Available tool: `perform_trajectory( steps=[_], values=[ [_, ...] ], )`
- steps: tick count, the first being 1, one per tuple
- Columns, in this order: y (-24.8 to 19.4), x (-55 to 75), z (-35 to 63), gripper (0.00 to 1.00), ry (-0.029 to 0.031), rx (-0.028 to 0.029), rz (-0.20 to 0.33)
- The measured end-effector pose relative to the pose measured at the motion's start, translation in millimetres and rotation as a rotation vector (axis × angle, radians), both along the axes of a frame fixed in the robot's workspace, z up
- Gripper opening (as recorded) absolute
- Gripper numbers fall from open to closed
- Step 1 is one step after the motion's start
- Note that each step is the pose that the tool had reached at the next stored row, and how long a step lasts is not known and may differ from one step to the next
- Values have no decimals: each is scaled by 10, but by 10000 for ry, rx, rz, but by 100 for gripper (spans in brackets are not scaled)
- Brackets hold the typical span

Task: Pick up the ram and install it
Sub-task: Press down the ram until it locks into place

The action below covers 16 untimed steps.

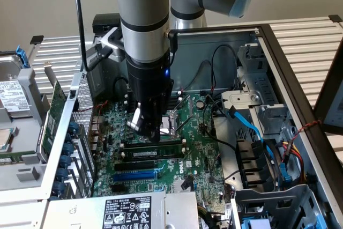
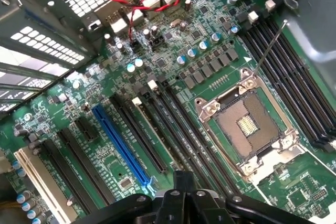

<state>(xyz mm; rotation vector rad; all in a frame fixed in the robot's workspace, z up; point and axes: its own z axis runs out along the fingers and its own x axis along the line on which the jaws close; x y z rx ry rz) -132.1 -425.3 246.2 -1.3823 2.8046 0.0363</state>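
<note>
While the gripper (image 1: 153, 132) is pressed shut, the ram (image 1: 156, 154) is seated in its slot at its six o'clock.

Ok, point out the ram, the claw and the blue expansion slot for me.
ram (image 1: 155, 148): exterior view, on its green top edge in the slot.
claw (image 1: 151, 134): exterior view, at its tips, down on the ram.
blue expansion slot (image 2: 122, 148): wrist view, mid-length of its blue body.
</note>
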Motion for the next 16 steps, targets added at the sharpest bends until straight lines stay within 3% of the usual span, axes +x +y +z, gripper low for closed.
perform_trajectory(
  steps=[16],
  values=[
    [0, 0, -1, 11, -1, 1, -2430]
  ],
)
